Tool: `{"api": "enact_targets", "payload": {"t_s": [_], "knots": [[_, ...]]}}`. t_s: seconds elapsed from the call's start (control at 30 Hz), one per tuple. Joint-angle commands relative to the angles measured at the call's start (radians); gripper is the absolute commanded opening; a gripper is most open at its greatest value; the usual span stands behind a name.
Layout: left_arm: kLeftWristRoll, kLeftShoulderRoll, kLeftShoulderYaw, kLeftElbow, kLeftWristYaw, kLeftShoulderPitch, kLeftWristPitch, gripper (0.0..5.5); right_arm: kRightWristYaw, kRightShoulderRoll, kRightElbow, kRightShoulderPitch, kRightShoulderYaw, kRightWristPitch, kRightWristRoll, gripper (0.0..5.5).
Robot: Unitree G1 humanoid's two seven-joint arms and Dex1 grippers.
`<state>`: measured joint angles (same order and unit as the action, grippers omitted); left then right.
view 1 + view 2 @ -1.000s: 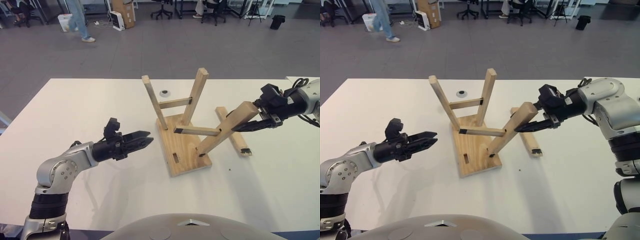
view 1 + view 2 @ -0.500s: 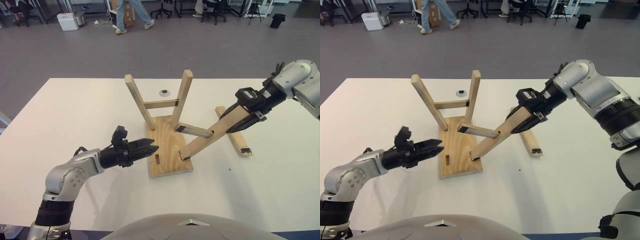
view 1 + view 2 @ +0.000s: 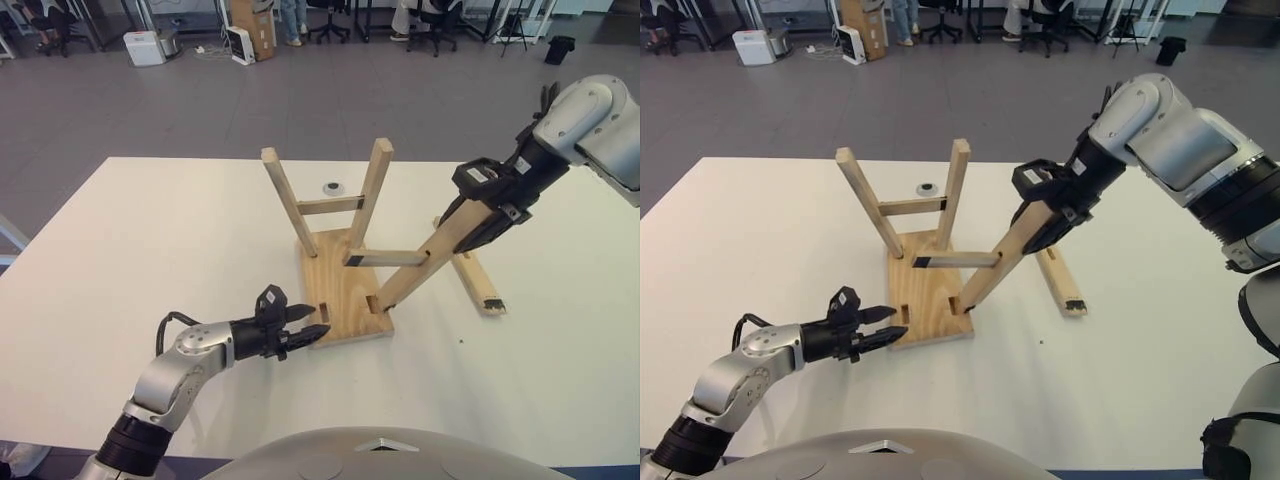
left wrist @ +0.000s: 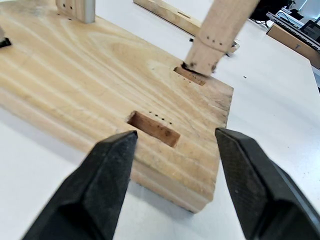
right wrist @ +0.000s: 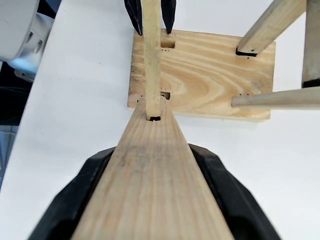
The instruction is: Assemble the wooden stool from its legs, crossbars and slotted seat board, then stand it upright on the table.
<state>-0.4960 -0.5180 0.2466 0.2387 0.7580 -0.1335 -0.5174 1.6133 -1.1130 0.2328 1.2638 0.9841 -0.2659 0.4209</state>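
The likeliest slip seemed the tilted leg (image 3: pixel 425 260) jamming crooked in its slot or levering the seat board (image 3: pixel 345 295) across the counter (image 3: pixel 150 230). The left pincer (image 3: pixel 312 325) stood wide and gripped nothing, low at the board's near edge with the empty slot (image 4: pixel 152 128) just ahead of its tips. The right arm reached in high with its wrist angled down, and the right pincer (image 3: pixel 482 205) was clamped around the leg's upper end, the leg's foot at a slot well below it and the crossbar (image 3: pixel 388 257) pointing left across the board.
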Motion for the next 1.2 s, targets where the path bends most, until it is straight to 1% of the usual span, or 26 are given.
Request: {"api": "enact_targets", "payload": {"t_s": [0.03, 0.13, 0.3, 0.4, 0.6, 0.7, 0.9, 1.03, 1.2], "knots": [[0.073, 0.001, 0.056, -0.039, -0.050, -0.021, -0.072, 2.89, 0.001, 0.062, 0.051, 0.039, 0.005, 0.018, -0.063, 2.04], [0.061, 0.007, 0.065, -0.008, -0.075, -0.005, -0.095, 2.89, 0.001, 0.075, 0.049, 0.040, 0.001, 0.007, -0.054, 2.04], [0.061, 0.031, 0.067, 0.011, -0.102, 0.009, -0.120, 2.89, 0.001, 0.077, 0.066, 0.107, 0.014, 0.009, -0.026, 2.04], [0.063, 0.045, 0.072, 0.018, -0.112, 0.014, -0.131, 2.89, 0.001, 0.069, 0.068, 0.136, 0.045, 0.021, -0.016, 2.04], [0.059, 0.058, 0.074, 0.043, -0.132, 0.016, -0.154, 2.89, 0.001, 0.026, 0.027, 0.126, 0.120, 0.022, 0.031, 2.04], [0.070, 0.072, 0.076, 0.022, -0.140, 0.013, -0.138, 2.89, 0.001, 0.020, -0.004, 0.129, 0.136, 0.009, 0.064, 2.04], [0.101, 0.113, 0.093, -0.056, -0.139, 0.024, -0.076, 2.89, 0.001, 0.059, -0.011, 0.138, 0.139, 0.011, 0.076, 2.04], [0.110, 0.118, 0.100, -0.092, -0.132, 0.021, -0.038, 2.89, 0.001, 0.064, -0.026, 0.132, 0.144, -0.003, 0.080, 2.04], [0.116, 0.131, 0.098, -0.114, -0.133, 0.016, -0.015, 2.89, 0.001, 0.090, -0.028, 0.129, 0.144, -0.057, 0.026, 2.04]]}}
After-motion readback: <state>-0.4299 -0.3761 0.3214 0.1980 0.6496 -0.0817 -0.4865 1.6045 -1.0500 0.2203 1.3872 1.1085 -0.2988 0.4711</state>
